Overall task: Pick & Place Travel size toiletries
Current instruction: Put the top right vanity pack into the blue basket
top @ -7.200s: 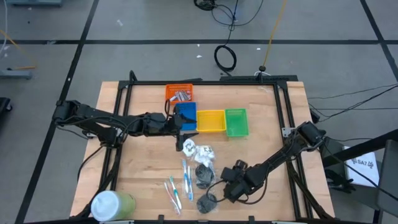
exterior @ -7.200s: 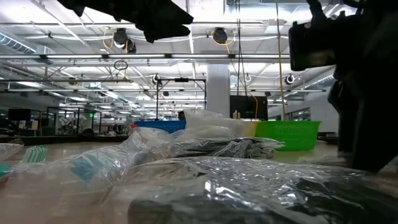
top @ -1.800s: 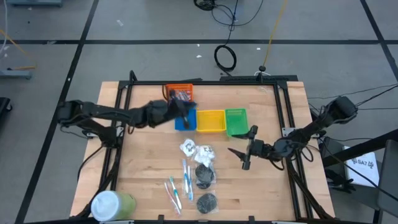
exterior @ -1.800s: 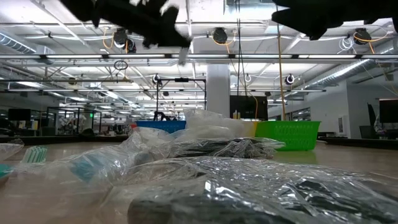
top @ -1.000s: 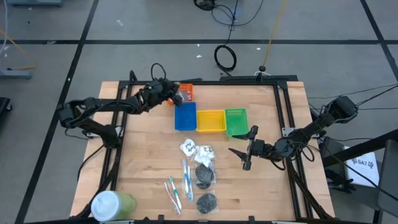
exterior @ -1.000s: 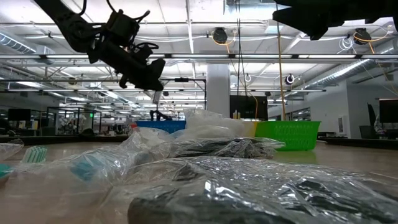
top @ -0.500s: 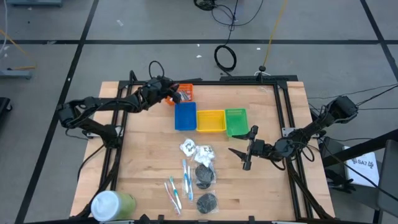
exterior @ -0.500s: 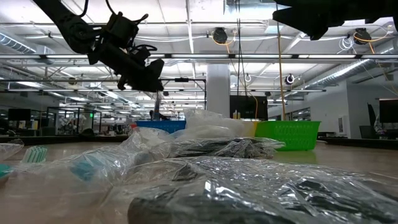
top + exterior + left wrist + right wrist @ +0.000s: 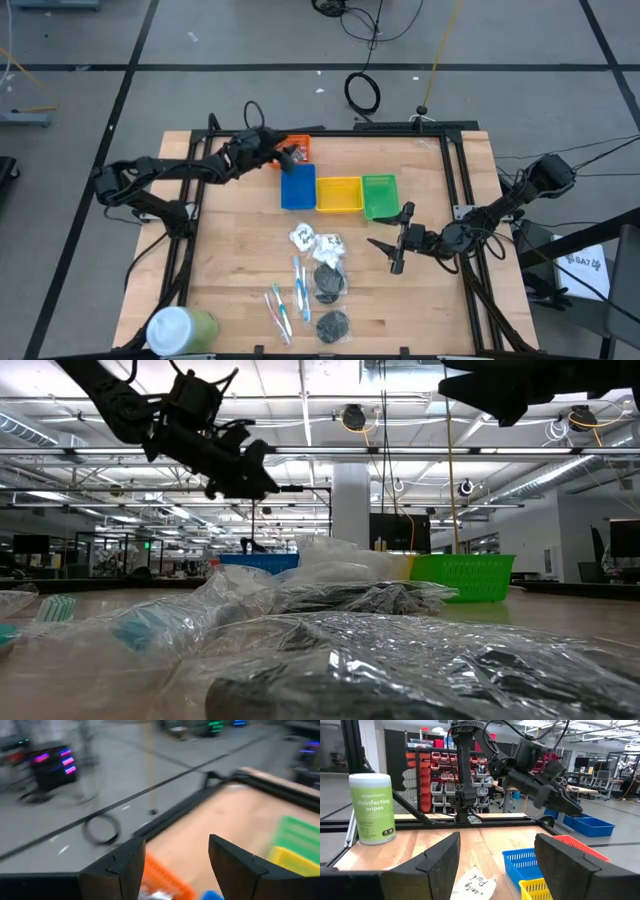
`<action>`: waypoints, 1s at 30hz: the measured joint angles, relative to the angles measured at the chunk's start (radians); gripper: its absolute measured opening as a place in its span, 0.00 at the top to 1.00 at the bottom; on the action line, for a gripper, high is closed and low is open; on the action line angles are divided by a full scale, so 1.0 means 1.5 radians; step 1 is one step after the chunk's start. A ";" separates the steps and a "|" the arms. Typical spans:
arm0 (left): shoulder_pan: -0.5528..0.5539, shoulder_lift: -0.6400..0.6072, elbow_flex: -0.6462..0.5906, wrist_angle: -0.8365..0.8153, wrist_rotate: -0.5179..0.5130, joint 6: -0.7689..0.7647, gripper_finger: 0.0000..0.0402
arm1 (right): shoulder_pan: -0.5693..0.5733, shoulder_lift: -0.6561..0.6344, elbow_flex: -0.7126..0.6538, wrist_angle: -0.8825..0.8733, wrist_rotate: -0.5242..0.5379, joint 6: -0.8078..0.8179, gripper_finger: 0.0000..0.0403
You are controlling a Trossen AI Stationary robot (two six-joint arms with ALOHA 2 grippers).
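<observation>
The green canister [image 9: 372, 808] with the white cap reads "amazon basics disinfecting wipes"; it stands at the tabletop [image 9: 230, 260] corner well away from both sets of fingers. A white packet [image 9: 474, 886] lying just ahead of the right fingers carries the handwritten words "vanity pack". The left gripper [image 9: 287, 155] hangs over the orange tray [image 9: 297, 148] at the tabletop's far edge, its fingers [image 9: 124, 870] spread apart with nothing between them and the tray's orange mesh showing in the gap. Silvery sticks [image 9: 296, 154] lie in that tray, right under the fingers. Next along the row sit the blue tray [image 9: 298, 187], yellow tray [image 9: 339, 194] and green tray [image 9: 380, 195], side by side and touching, the blue one close beside the left fingers. The right gripper [image 9: 390, 247] hovers above bare wood out from the green tray, its fingers [image 9: 440, 862] held wide and empty. The rest of the toiletries lie in a loose cluster between the right fingers and the canister: white packets [image 9: 315, 241], bagged dark discs [image 9: 329, 284] and toothbrushes [image 9: 283, 306] in clear wrap, near one another and some overlapping. Bare wood lies on the left side of the tabletop and around the right fingers out to the black frame rail [image 9: 457, 205].
</observation>
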 joint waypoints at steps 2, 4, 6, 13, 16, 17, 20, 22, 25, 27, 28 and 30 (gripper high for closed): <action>-0.018 0.000 0.000 0.015 0.042 0.024 0.48 | 0.000 0.000 0.000 -0.007 0.000 0.000 0.40; -0.041 0.000 0.000 0.018 0.066 0.040 0.50 | 0.000 0.000 0.000 -0.019 0.000 0.000 0.40; -0.068 0.000 0.000 0.017 0.070 0.052 0.51 | 0.000 0.000 0.000 -0.033 0.000 0.011 0.40; -0.162 0.000 0.000 0.051 0.072 0.062 0.53 | -0.003 0.067 0.095 -0.296 -0.020 0.156 0.40; -0.185 0.000 0.000 0.095 0.072 0.062 0.52 | -0.021 0.157 0.201 -0.445 -0.044 0.180 0.40; -0.190 0.000 0.000 0.111 0.071 0.062 0.51 | -0.031 0.189 0.235 -0.477 -0.064 0.185 0.40; -0.203 0.000 0.001 0.144 0.071 0.061 0.50 | -0.062 0.273 0.332 -0.571 -0.134 0.207 0.40; -0.212 -0.007 0.001 0.144 0.071 0.052 0.49 | -0.080 0.316 0.373 -0.620 -0.160 0.211 0.40; -0.227 -0.022 0.001 0.133 0.073 0.049 0.49 | -0.102 0.358 0.398 -0.635 -0.160 0.210 0.40; -0.242 -0.033 0.001 0.101 0.074 0.049 0.50 | -0.112 0.366 0.400 -0.633 -0.156 0.211 0.40; -0.250 -0.037 0.001 0.094 0.074 0.049 0.51 | -0.117 0.369 0.400 -0.632 -0.157 0.215 0.40; -0.267 -0.050 0.001 0.068 0.076 0.052 0.51 | -0.126 0.373 0.400 -0.635 -0.158 0.230 0.40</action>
